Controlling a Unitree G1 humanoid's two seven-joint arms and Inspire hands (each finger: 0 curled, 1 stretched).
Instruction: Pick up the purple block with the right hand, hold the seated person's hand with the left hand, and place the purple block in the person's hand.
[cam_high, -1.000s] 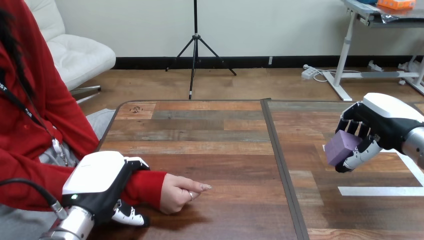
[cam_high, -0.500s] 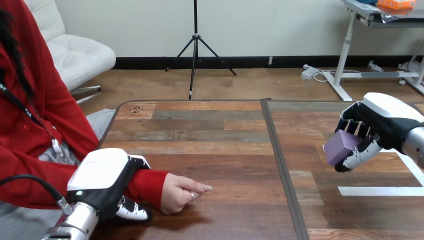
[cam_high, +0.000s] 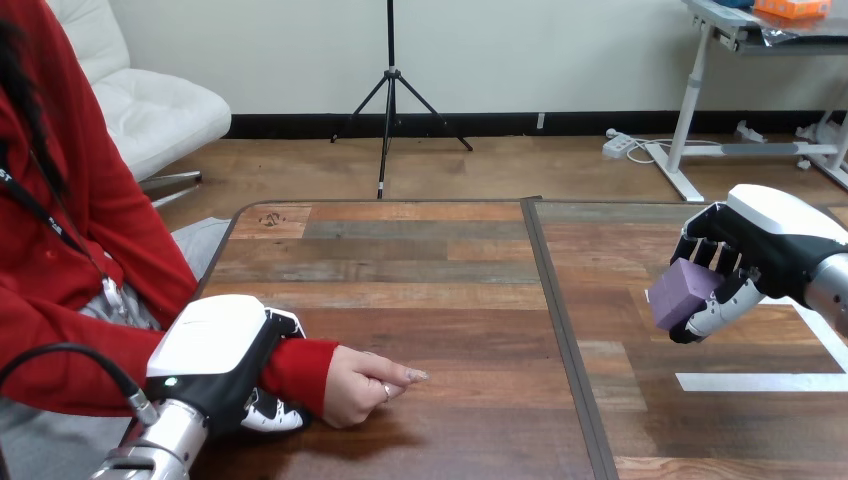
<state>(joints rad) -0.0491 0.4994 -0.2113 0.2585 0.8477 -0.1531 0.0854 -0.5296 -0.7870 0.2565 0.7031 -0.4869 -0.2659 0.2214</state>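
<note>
Clutching the purple block (cam_high: 683, 292), right robot hand (cam_high: 772, 238) above table (cam_high: 420, 262).

The right hand (cam_high: 762, 248) grips the tilted purple block (cam_high: 683, 293); person's hand (cam_high: 360, 385) on table (cam_high: 420, 270).

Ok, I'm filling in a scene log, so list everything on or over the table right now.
table: one, wooden planks, across the view
tape strips: three, white, on the table at the right
purple block: one, purple, in the right hand
person's hand: one, resting on the table, lower left
left hand: one, black and white, curled round the person's wrist
right hand: one, black and white, at the right, curled round the purple block
</note>
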